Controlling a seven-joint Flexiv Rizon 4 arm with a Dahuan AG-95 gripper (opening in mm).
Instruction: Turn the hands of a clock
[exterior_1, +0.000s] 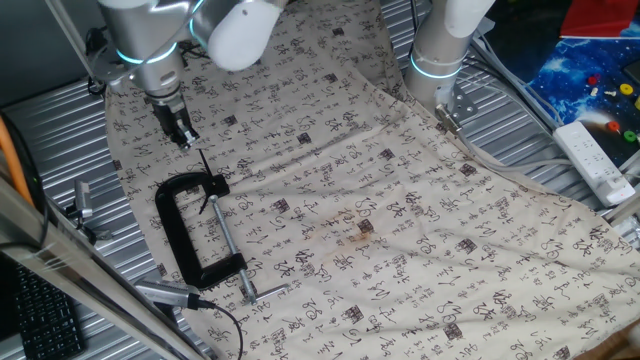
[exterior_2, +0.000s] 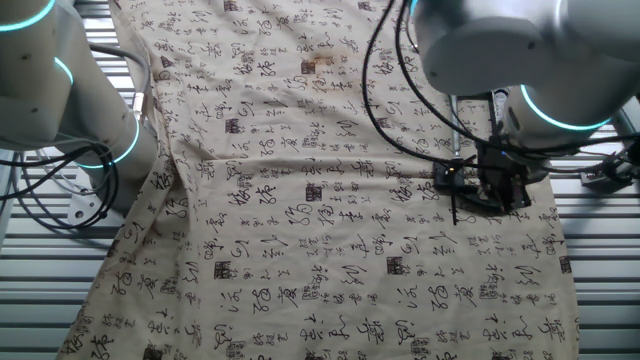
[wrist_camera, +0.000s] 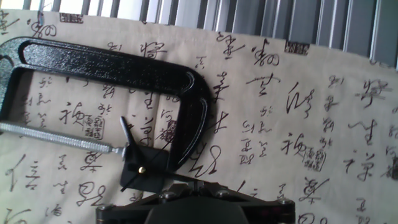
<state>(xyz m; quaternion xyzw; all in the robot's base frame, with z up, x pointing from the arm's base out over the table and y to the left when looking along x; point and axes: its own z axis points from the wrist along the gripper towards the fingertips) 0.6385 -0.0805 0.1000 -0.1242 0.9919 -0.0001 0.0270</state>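
Observation:
A black C-clamp lies on the patterned cloth and also shows in one fixed view. Its jaw holds a small black clock block with a brass pivot. The thin black hands spread from that pivot: one points up, one down-left, and a longer one runs right to my fingertips. My gripper is shut, just beside the block. I cannot tell whether it pinches the long hand's tip. In one fixed view my gripper hangs just beyond the clamp's far end, near the hands. In the other fixed view my gripper hides most of the clamp.
The clamp's silver screw rod runs toward the table's front. A second arm's base stands at the back. A white power strip lies at the right. A metal tool with a cable lies by the clamp.

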